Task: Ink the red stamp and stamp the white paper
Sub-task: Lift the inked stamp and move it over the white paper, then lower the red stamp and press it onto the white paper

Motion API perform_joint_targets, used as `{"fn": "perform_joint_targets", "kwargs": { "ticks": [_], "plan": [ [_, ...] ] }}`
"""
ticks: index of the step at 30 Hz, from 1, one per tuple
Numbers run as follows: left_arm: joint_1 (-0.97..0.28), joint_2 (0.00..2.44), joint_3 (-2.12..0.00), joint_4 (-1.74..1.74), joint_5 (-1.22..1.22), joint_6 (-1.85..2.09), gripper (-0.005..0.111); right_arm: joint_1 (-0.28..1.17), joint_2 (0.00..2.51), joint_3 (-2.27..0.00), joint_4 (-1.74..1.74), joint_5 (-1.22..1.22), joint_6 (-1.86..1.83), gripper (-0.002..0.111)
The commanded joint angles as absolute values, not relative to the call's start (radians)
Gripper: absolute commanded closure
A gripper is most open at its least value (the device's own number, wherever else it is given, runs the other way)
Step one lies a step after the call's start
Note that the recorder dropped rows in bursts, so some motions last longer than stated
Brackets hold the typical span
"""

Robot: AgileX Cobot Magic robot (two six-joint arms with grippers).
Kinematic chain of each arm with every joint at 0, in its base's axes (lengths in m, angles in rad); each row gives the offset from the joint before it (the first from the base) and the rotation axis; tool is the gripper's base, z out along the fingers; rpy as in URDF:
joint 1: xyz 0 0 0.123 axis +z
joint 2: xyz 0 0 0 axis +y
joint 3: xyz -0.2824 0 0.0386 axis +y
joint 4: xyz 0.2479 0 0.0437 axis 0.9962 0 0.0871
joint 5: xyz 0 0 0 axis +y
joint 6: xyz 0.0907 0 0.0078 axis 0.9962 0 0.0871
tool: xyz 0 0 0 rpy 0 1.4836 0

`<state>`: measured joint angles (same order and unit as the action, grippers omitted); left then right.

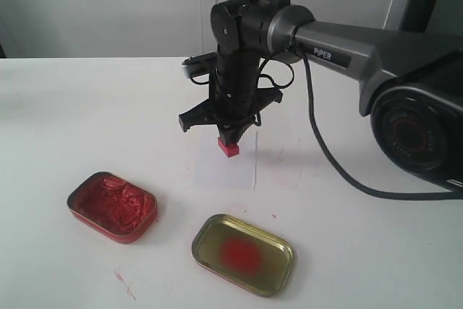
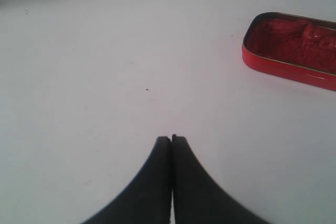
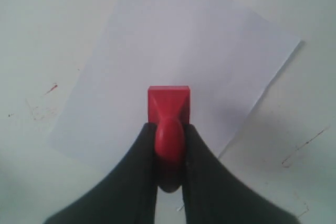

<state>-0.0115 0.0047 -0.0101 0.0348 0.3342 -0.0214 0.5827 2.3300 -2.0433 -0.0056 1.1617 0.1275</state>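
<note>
The red stamp hangs base-down from my right gripper, whose fingers are shut on its rounded knob. It is over the far part of the white paper; whether it touches the sheet I cannot tell. From the right wrist, the stamp shows against the white paper, with the right gripper clamped on the knob. My left gripper is shut on nothing, over bare table; it is out of the exterior view.
A rectangular tin of red paste sits at the front left, also in the left wrist view. Its gold lid with a red smear lies at the front centre. A black cable trails across the right.
</note>
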Motion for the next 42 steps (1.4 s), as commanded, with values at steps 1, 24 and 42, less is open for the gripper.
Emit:
{"fn": "perform_joint_targets", "kwargs": {
  "ticks": [1, 24, 42],
  "plan": [
    [-0.009, 0.0, 0.0, 0.034, 0.341, -0.022, 0.107, 0.578, 2.269, -1.963, -0.019, 1.085, 0.141, 0.108],
    [-0.009, 0.0, 0.0, 0.034, 0.341, -0.022, 0.107, 0.62, 2.262, -1.879, -0.081, 0.945, 0.188, 0.108],
    [-0.009, 0.0, 0.0, 0.034, 0.341, -0.022, 0.107, 0.62, 2.462, -1.879, -0.081, 1.093, 0.159, 0.108]
  ]
}}
